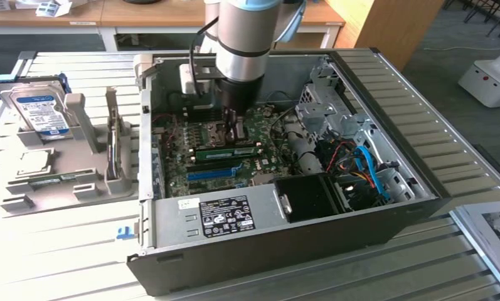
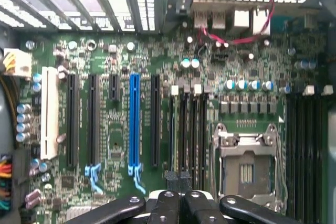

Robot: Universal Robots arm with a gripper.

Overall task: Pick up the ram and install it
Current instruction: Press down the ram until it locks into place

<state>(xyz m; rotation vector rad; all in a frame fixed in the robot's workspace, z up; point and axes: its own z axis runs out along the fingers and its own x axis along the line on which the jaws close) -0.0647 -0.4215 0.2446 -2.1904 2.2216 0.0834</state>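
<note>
A pale slatted metal worktop (image 1: 82,251) is catching bright light; wooden desks (image 1: 149,15) are standing behind on dark grey floor (image 1: 450,44).

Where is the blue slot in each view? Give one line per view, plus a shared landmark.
Exterior view: the blue slot lies on the board, just nearer the camera than the ram under the gripper.
Wrist view: the blue slot runs between two black slots, ending near the gripper.
Shared landmark: the gripper.
</note>
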